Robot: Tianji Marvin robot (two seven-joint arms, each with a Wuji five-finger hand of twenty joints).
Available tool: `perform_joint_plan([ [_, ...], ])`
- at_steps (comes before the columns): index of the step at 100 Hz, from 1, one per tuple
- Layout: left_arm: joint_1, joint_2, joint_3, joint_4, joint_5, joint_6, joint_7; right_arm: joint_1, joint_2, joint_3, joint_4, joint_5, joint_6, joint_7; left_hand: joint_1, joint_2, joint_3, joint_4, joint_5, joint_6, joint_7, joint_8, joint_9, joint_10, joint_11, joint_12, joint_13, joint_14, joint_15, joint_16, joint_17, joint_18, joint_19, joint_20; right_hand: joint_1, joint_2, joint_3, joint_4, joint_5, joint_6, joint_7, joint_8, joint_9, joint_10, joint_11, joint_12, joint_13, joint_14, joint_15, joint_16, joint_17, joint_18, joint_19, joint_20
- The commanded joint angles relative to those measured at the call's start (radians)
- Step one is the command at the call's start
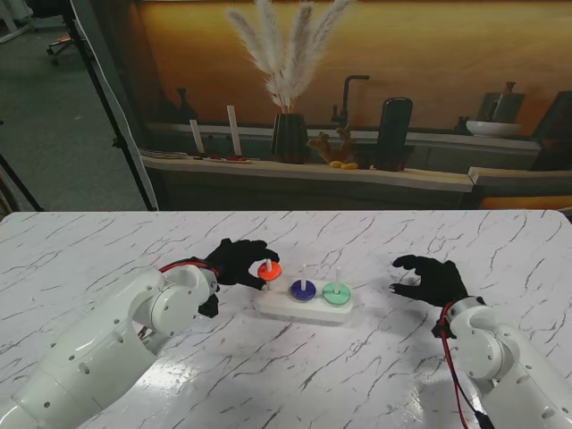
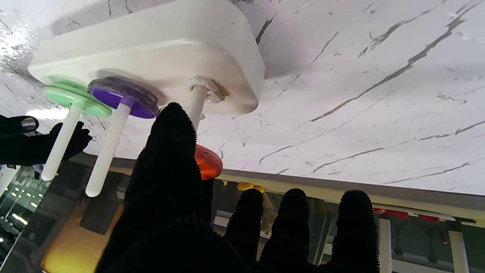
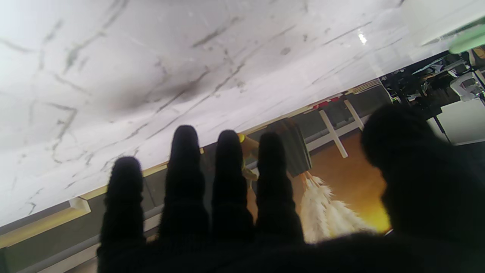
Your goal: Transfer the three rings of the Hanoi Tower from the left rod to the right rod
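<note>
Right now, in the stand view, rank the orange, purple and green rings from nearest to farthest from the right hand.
1. green ring: on the right rod, closest to the right hand.
2. purple ring: on the middle rod.
3. orange ring: farthest, raised on the left rod in the left hand.

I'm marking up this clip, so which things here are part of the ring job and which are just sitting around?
Part of the job:
orange ring, in the left hand
purple ring
green ring
white base

Just there:
vase of dried grass
dark bottle
right hand, holding nothing
</note>
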Motion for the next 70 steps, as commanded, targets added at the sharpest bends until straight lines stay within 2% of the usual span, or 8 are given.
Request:
perform_joint_plan([
  [1, 0.001, -0.009, 0.009, 0.022, -0.006, -0.027, -0.018, -0.006, -0.007, -0.005, -0.001, 0.002, -0.002, 0.000, -0.004, -0.021, 0.045, 0.033, -0.016, 0.032, -0.019, -0.040, -0.005, 0.003, 0.001, 0.015, 0.012, 0.005, 0.008, 0.011, -0.013, 0.043, 0.036, -0.007, -0.003, -0.009, 0.011, 0.035, 0.021, 0.005, 0.002, 0.016, 0.018, 0.001, 0.016, 0.006, 0.008, -0.023, 0.014, 0.008, -0.014, 0.100, 0.024, 0.007],
  [10, -0.004, -0.010, 0.018, 0.036, -0.013, -0.031, -0.014, -0.006, -0.007, -0.004, -0.001, 0.002, -0.002, -0.001, -0.032, -0.066, 0.050, 0.039, -0.069, 0.062, -0.067, -0.075, -0.022, 0.012, -0.003, 0.013, 0.003, 0.006, 0.004, 0.008, -0.019, 0.045, 0.030, -0.011, -0.002, -0.009, 0.011, 0.036, 0.021, 0.007, 0.002, 0.016, 0.018, 0.002, 0.016, 0.006, 0.008, -0.024, 0.014, 0.008, -0.014, 0.101, 0.025, 0.007],
  [25, -0.010, -0.007, 0.027, 0.044, -0.022, -0.034, -0.031, -0.006, -0.007, -0.003, -0.001, 0.001, -0.004, -0.001, -0.068, -0.110, 0.070, 0.047, -0.094, 0.083, -0.113, -0.104, -0.062, 0.014, -0.023, 0.002, -0.015, 0.008, -0.009, 0.001, -0.028, 0.048, 0.013, -0.016, -0.003, -0.009, 0.011, 0.035, 0.021, 0.003, 0.002, 0.016, 0.019, 0.000, 0.017, 0.006, 0.008, -0.023, 0.014, 0.008, -0.015, 0.101, 0.024, 0.007],
  [42, -0.022, 0.004, 0.037, 0.039, -0.043, -0.028, -0.099, -0.004, -0.007, -0.005, 0.000, 0.002, -0.004, -0.001, -0.117, -0.144, 0.100, 0.046, -0.144, 0.114, -0.173, -0.145, -0.130, 0.030, -0.056, -0.013, -0.069, 0.010, -0.042, -0.020, -0.048, 0.044, -0.063, -0.034, -0.002, -0.009, 0.011, 0.035, 0.022, 0.005, 0.003, 0.016, 0.018, 0.001, 0.016, 0.006, 0.009, -0.023, 0.014, 0.008, -0.015, 0.101, 0.024, 0.007],
  [54, -0.033, 0.013, 0.045, 0.036, -0.065, -0.020, -0.149, -0.003, -0.007, -0.006, 0.000, 0.003, -0.003, 0.000, -0.144, -0.153, 0.116, 0.039, -0.187, 0.137, -0.200, -0.170, -0.194, 0.042, -0.076, -0.023, -0.110, 0.013, -0.060, -0.031, -0.065, 0.040, -0.113, -0.037, -0.002, -0.009, 0.011, 0.036, 0.022, 0.006, 0.003, 0.016, 0.019, 0.002, 0.017, 0.006, 0.009, -0.024, 0.014, 0.008, -0.014, 0.101, 0.025, 0.007],
  [70, -0.027, 0.013, 0.042, 0.031, -0.077, -0.011, -0.156, -0.003, -0.007, -0.007, 0.000, 0.003, -0.003, 0.000, -0.163, -0.151, 0.118, 0.035, -0.220, 0.163, -0.217, -0.184, -0.234, 0.057, -0.083, -0.029, -0.131, 0.017, -0.069, -0.037, -0.070, 0.041, -0.143, -0.037, -0.002, -0.009, 0.012, 0.036, 0.021, 0.005, 0.003, 0.016, 0.019, 0.001, 0.017, 0.006, 0.009, -0.024, 0.014, 0.008, -0.015, 0.101, 0.024, 0.007],
])
